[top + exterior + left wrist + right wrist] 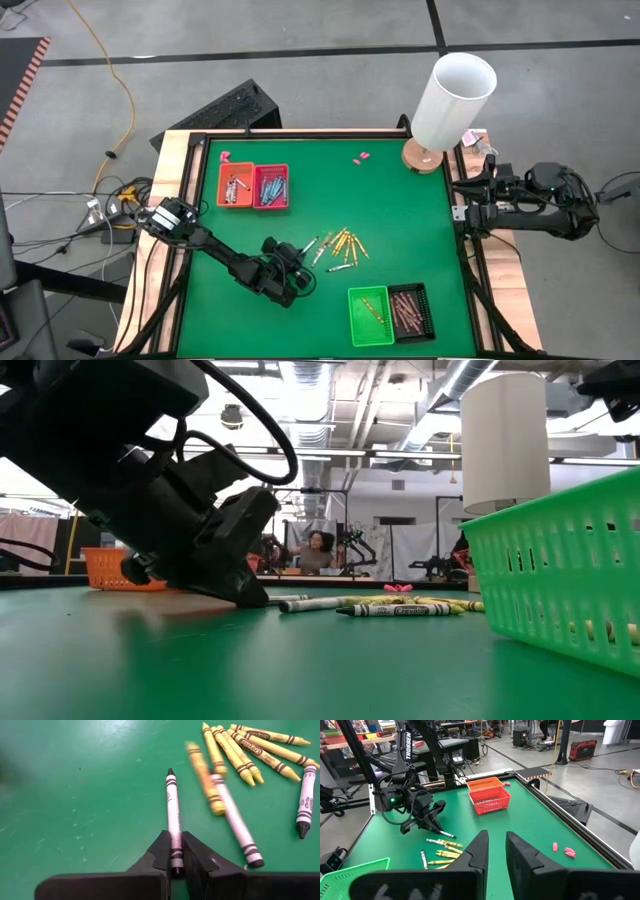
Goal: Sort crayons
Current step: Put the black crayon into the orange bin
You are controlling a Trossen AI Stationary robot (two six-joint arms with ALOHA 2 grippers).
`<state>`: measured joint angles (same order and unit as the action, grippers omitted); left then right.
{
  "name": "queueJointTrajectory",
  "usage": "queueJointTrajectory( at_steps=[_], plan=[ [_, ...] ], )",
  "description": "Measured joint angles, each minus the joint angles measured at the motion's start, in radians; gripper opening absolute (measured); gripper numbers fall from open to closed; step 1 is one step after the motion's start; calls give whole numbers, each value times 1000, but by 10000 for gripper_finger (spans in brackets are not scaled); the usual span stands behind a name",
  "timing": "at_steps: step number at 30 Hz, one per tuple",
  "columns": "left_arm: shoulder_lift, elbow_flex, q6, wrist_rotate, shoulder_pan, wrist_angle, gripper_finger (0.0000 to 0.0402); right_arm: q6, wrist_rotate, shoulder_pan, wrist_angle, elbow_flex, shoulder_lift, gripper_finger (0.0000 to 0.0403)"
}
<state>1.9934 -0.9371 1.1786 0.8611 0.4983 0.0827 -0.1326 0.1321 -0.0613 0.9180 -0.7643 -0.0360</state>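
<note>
Grey crayon [173, 815] lies on the green table [400, 220], at 9 o'clock from the yellow crayons [346, 243], clamped at its end by the left pincer [176, 851]. Such an end grip may let it tilt or slip when lifted. The right pincer [497, 851] waits apart at the table's 3 o'clock edge.

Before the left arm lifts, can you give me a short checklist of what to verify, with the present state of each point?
1. Left end effector is shut on the grey crayon: ok.
2. Grip position: it holds the crayon near one end, not the middle, so the crayon may tilt: not ok.
3. Held crayon lies apart from the loose crayons beside it: ok.
4. Orange tray and red tray are in place at the far left of the table: ok.
5. Right end effector waits at the table's right edge, away from the work: ok.
6. Which tray takes grey crayons: cannot tell.
</note>
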Motion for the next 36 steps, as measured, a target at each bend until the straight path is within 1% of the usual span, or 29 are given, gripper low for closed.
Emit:
queueJointTrajectory(
  at_steps=[5, 12, 16, 18, 22, 27, 32, 36],
  plan=[
    [0, 0, 41, 2, 0, 1, 17, 0, 0, 0, 0, 0, 0, 68],
    [-17, 2, 117, 3, 9, 4, 14, 0, 0, 0, 0, 0, 0, 68],
    [-75, 3, 114, -1, 11, 21, 13, 0, 0, 0, 0, 0, 0, 68],
    [-106, 5, 88, 10, 12, 24, 13, 0, 0, 0, 0, 0, 0, 68],
    [-187, 3, 48, 64, 11, 47, 12, 0, 0, 0, 0, 0, 0, 68],
    [-306, 2, 28, 123, 7, 157, 12, 0, 0, 0, 0, 0, 0, 68],
    [-443, 2, 66, 173, -15, 356, 12, -1, -1, 0, 0, 0, 0, 68],
    [-541, 2, 124, 179, -45, 539, 12, 0, -1, 0, 0, 0, 0, 68]
  ],
)
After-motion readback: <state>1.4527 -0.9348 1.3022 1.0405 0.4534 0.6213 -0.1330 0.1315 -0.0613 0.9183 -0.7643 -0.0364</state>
